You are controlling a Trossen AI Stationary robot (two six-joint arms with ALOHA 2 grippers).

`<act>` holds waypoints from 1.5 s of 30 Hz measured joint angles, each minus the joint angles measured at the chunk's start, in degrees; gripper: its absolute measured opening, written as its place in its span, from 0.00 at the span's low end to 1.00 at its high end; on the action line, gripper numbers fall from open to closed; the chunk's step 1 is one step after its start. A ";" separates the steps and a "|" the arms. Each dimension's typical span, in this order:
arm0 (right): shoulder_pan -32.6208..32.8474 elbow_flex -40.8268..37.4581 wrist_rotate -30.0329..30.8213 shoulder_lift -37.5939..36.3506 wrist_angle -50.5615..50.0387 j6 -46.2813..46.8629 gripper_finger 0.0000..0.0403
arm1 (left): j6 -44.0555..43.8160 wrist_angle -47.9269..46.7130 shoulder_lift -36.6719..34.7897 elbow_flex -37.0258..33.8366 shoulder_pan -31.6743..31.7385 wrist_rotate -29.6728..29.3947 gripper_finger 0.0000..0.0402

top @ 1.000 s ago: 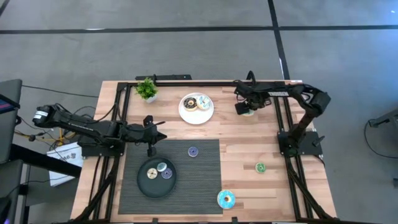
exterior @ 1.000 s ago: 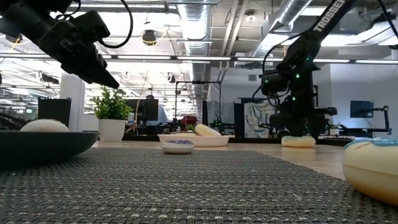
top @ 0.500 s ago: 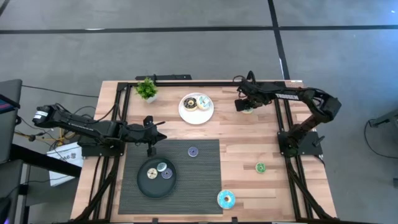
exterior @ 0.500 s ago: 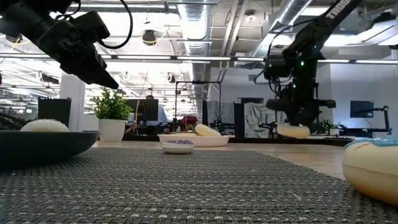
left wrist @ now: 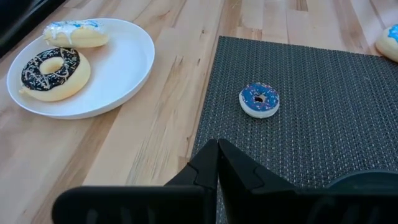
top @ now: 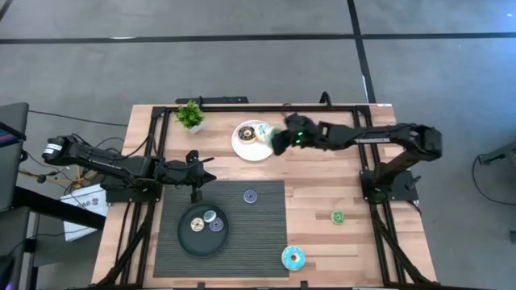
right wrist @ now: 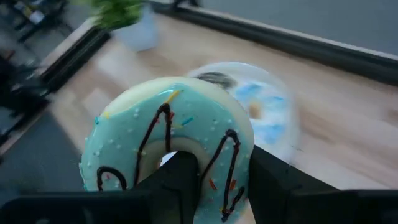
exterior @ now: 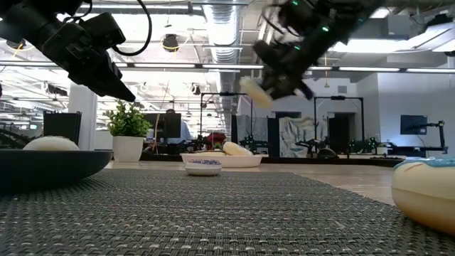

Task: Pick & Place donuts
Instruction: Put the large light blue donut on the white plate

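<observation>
Since a moment ago, the right gripper (top: 280, 142) has been swung from the table's far right corner over to the white plate (top: 243, 149), and one light blue donut (right wrist: 166, 147) is clamped in its fingers, lifted above the plate's edge. Two donuts are seen on the plate: one chocolate donut (left wrist: 54, 73) and one blue-and-white donut (left wrist: 76, 34). Three small donuts are counted in the black dish (top: 185, 240). The left gripper (top: 196, 193) is held closed and empty beside the dish.
</observation>
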 joint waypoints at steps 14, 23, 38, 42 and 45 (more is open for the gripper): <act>4.69 47.25 7.84 35.69 -29.65 -10.36 0.26 | -0.02 -0.10 0.01 -0.02 0.00 0.37 0.00; 5.33 59.58 11.30 46.80 -42.10 -10.41 0.26 | -0.02 -1.97 0.02 -0.02 -0.02 0.39 0.00; 5.24 59.25 12.35 48.25 -43.09 -10.25 0.27 | -0.28 -1.79 0.02 -0.02 -0.02 0.37 0.00; 5.24 59.23 12.42 48.25 -42.87 -10.25 0.27 | -0.79 -1.78 0.02 -0.02 -0.01 0.38 0.00; 5.24 59.23 12.42 48.25 -42.91 -10.27 0.27 | -0.83 -1.77 0.02 -0.02 -0.02 0.37 0.00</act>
